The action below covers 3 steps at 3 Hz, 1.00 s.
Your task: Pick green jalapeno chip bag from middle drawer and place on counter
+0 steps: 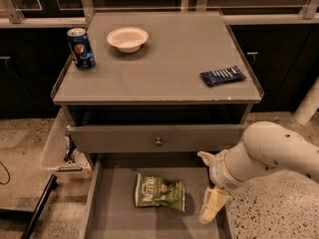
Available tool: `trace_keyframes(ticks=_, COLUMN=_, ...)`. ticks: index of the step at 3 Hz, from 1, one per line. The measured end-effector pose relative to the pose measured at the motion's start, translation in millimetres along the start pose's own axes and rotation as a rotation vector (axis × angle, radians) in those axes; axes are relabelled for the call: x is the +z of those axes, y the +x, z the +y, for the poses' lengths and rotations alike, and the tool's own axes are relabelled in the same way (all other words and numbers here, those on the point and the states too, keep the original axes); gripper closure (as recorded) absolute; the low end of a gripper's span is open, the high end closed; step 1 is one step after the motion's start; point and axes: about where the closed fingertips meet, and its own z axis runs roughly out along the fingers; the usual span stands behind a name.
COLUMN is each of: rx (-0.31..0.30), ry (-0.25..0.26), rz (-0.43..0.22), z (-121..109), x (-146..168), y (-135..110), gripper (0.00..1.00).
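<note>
The green jalapeno chip bag (159, 191) lies flat on the grey bottom of the pulled-out middle drawer (112, 213), near its centre. My gripper (201, 187) is over the right side of the drawer, just right of the bag and apart from it. Its cream fingers are spread open and empty; one fingertip (211, 206) hangs low by the drawer's right wall. The white arm (271, 153) reaches in from the right. The counter (164, 63) is the grey cabinet top above.
On the counter stand a blue soda can (80, 48) at the back left, a white bowl (127, 38) beside it, and a dark-blue wrapped bar (222, 75) at the right. A drawer front with a round knob (158, 141) overhangs the open drawer's back.
</note>
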Motion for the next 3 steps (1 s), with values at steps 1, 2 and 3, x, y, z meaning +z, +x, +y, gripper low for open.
trace_keyframes(ticks=1, rx=0.031, ry=-0.006, rz=-0.032, z=-0.9, x=21.0, y=6.2, gripper=0.00)
trace_keyframes(ticks=2, rx=0.060, ry=-0.004, rz=-0.111, z=-6.3, x=58.2, y=17.2, gripper=0.00)
trace_keyframes(ticks=3, rx=0.027, ry=0.019, rz=-0.184, z=-10.8, x=96.8, y=25.2, gripper=0.00)
